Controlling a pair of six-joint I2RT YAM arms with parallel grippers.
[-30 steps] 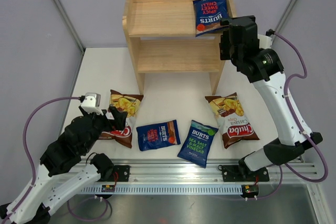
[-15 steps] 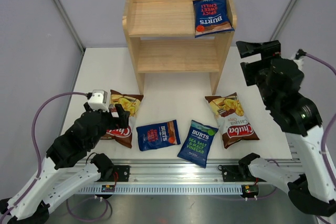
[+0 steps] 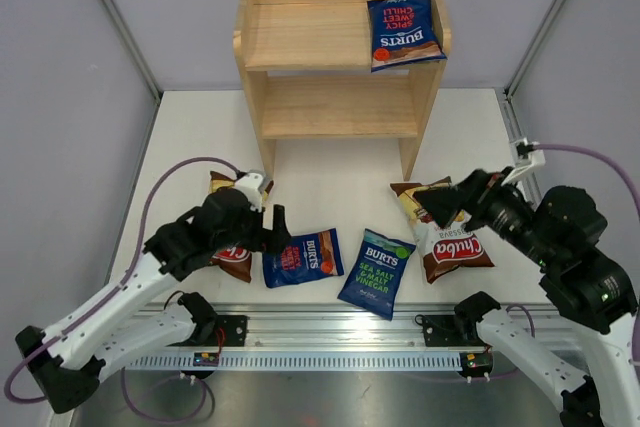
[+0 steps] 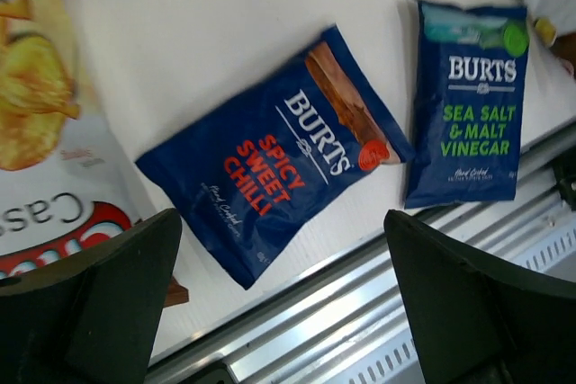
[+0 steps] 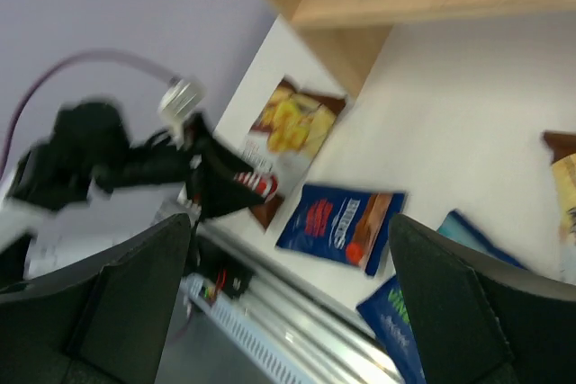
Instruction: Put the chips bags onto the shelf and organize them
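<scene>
One blue Burts chilli bag (image 3: 405, 32) lies on the right of the wooden shelf's (image 3: 300, 37) top tier. On the table lie a Chuba bag (image 3: 237, 259), a Burts chilli bag (image 3: 305, 258), a Burts sea salt bag (image 3: 375, 272) and a second Chuba bag (image 3: 460, 247). My left gripper (image 3: 274, 230) hangs open over the left Chuba bag's right edge, beside the chilli bag (image 4: 279, 155). Over the right Chuba bag's top, my right gripper (image 3: 432, 205) is open and empty. The left wrist view also shows the sea salt bag (image 4: 468, 101) and the Chuba bag (image 4: 36, 132).
A metal rail (image 3: 330, 332) runs along the near table edge under the bags. Grey walls close in the sides and back. The shelf's lower tier (image 3: 335, 107) holds nothing. In the blurred right wrist view the left arm (image 5: 108, 164) reaches toward the chilli bag (image 5: 342, 222).
My right arm left the shelf's top tier and swung down to above the right Chuba bag. My left arm reached forward and right, toward the chilli bag. Both grippers stayed open.
</scene>
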